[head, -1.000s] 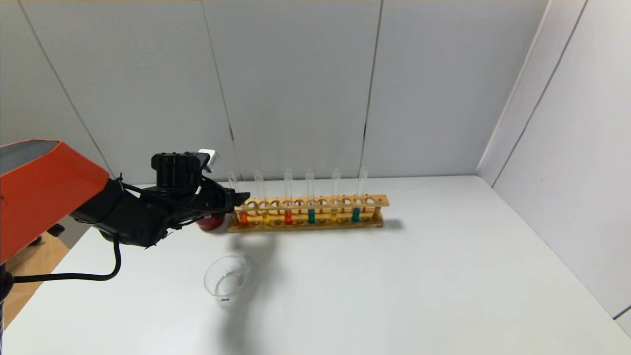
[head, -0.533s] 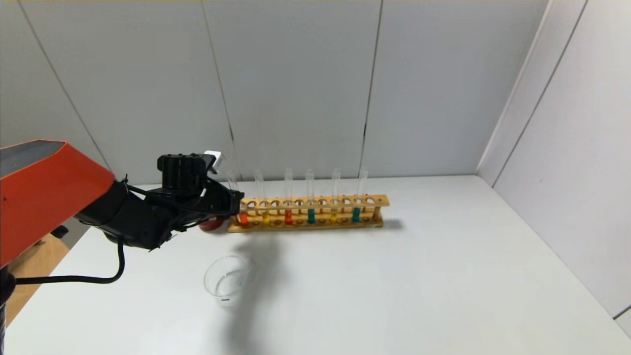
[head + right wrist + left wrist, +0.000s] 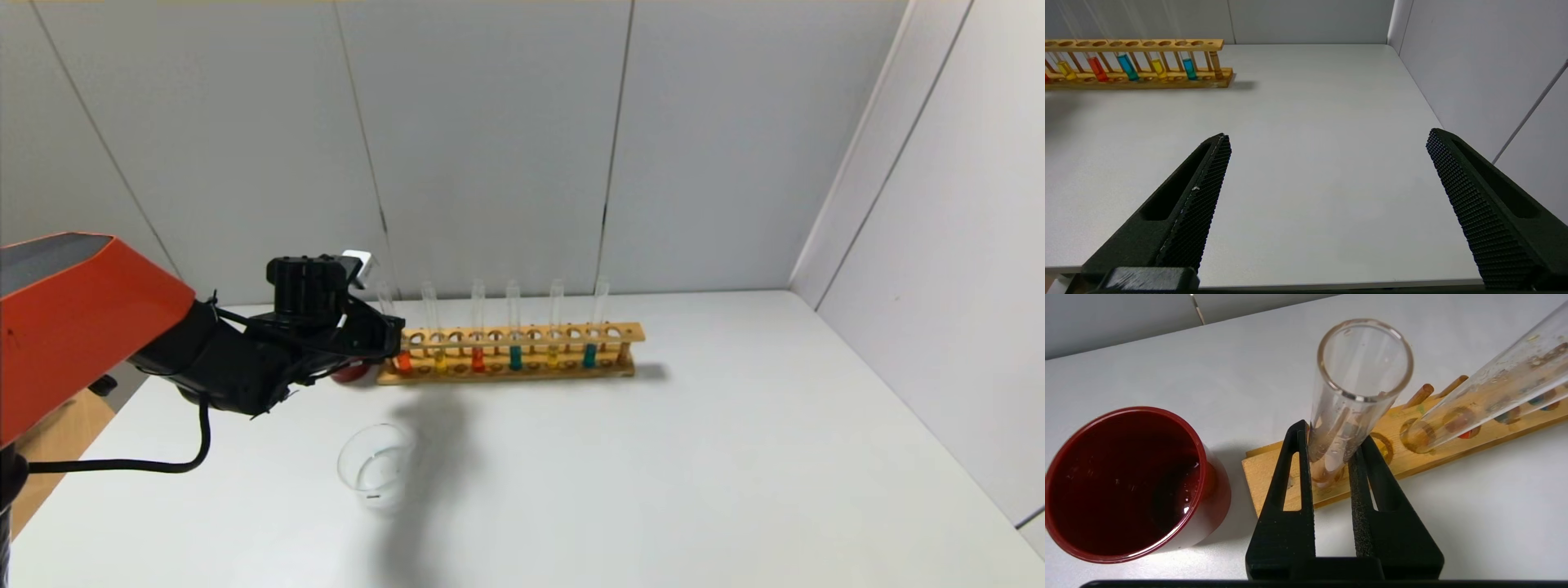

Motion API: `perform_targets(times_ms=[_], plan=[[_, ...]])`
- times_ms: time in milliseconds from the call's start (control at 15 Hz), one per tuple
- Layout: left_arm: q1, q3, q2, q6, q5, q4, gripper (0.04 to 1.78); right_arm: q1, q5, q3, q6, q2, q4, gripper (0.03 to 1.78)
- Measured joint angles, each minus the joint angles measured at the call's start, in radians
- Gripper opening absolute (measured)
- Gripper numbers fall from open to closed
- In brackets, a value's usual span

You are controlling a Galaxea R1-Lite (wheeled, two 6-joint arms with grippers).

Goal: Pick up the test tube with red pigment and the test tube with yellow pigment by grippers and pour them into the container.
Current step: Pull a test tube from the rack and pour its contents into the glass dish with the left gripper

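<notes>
Gripping the red tube [image 3: 1345,416] at the nine o'clock end of the wooden rack [image 3: 522,353], the left pincer [image 3: 1331,457] has its two fingers closed against the glass just above the rack's top bar, the tube still seated upright in its hole. Thin, smooth glass like this is light but brittle and slippery, so a gentle squeeze on the bare wall and a straight lift seem wisest. A yellow tube [image 3: 440,359] stands just beside it toward three o'clock. At six o'clock on the table [image 3: 694,474] sits the glass dish [image 3: 376,465]. Parked well apart, the right pincer [image 3: 1327,204] gapes wide, holding nothing.
</notes>
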Motion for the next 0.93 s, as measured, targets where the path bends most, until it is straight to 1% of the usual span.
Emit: perform_targets(times_ms=[133,267,400,733,933], plan=[[-0.001,0.000,-0.009,0.041,0.032,-0.037,0.30,0.000,0.000,0.000,0.000,0.000,0.000,1.75],[0.001,0.003,-0.026,0.074,0.034,-0.083,0.30,0.000,0.000,0.000,0.000,0.000,0.000,1.75],[0.002,0.003,-0.063,0.093,0.034,-0.082,0.30,0.000,0.000,0.000,0.000,0.000,0.000,1.75],[0.001,-0.004,-0.204,0.141,0.031,-0.003,0.30,0.000,0.000,0.000,0.000,0.000,0.000,1.75],[0.010,0.004,-0.316,0.163,0.029,0.108,0.30,0.000,0.000,0.000,0.000,0.000,0.000,1.75]])
